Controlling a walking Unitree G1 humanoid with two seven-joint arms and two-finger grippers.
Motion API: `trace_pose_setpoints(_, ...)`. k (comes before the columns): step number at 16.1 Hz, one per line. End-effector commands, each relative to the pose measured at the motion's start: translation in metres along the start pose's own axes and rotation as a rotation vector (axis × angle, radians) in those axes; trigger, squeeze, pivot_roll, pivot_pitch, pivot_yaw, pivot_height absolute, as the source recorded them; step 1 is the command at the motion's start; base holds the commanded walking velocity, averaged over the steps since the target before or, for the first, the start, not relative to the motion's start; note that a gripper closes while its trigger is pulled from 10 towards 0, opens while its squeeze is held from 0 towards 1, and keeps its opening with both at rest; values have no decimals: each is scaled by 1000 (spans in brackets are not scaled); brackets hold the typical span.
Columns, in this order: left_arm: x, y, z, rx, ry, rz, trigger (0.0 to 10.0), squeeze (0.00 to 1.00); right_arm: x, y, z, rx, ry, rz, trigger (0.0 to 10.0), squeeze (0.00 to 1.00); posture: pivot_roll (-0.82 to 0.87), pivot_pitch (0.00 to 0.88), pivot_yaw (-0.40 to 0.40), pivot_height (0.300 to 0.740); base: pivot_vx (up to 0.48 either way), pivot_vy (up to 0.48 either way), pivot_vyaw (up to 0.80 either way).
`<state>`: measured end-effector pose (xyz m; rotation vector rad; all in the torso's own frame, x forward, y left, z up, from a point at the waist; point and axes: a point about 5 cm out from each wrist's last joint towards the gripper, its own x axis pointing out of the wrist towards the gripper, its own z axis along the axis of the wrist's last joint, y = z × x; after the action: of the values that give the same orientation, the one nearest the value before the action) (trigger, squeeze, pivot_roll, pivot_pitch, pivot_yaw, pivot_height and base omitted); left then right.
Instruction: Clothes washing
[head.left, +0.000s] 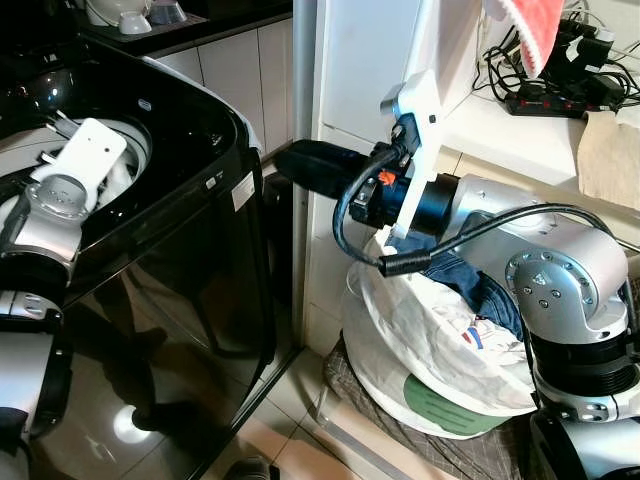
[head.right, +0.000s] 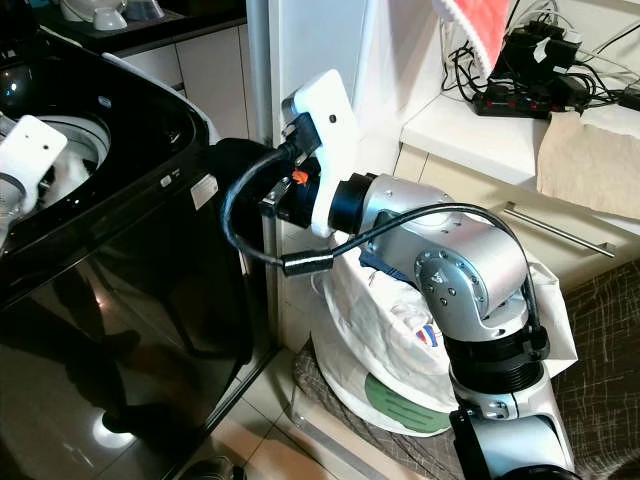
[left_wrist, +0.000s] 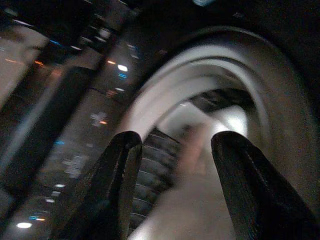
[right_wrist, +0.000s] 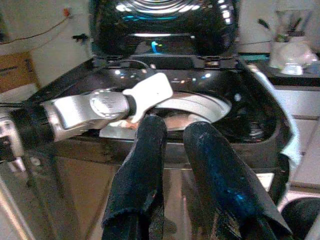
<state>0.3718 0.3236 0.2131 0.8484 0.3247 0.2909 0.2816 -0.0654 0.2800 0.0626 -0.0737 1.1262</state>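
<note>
A black top-loading washing machine (head.left: 200, 130) stands open on my left. My left arm (head.left: 60, 190) reaches down into its drum (right_wrist: 200, 107). There my left gripper (left_wrist: 177, 140) is open above pale laundry (left_wrist: 200, 145) that lies blurred in the drum. My right gripper (right_wrist: 175, 127) is held out level toward the washer's rim, shut on a dark blue garment that drapes over both fingers. Below my right arm stands a white laundry bag (head.left: 420, 340) with more clothes (head.left: 485, 295) in it.
A white cabinet side (head.left: 350, 80) stands close to the washer's right. A counter (head.left: 520, 140) carries a power strip with cables (head.left: 560, 95) and a beige cloth (head.left: 610, 150). A red towel (head.left: 530, 25) hangs above. The washer's lid (right_wrist: 160, 20) stands raised.
</note>
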Motion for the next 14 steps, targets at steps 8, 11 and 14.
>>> trace_pose_setpoints(8,-31,4,93,-490,-615,-17,10000,0,-52,-103,-62,15,285,-694,10000,1000,-2,19,10,740,0,0,0)
trace_pose_setpoints(11,-65,-46,113,-661,-749,-323,10000,0,-90,-136,-111,28,522,-898,10000,1000,7,34,3,740,0,0,0)
trace_pose_setpoints(14,-104,-91,118,-615,-830,-637,10000,0,-114,-140,-134,64,625,-955,10000,1000,19,40,-9,740,0,0,0)
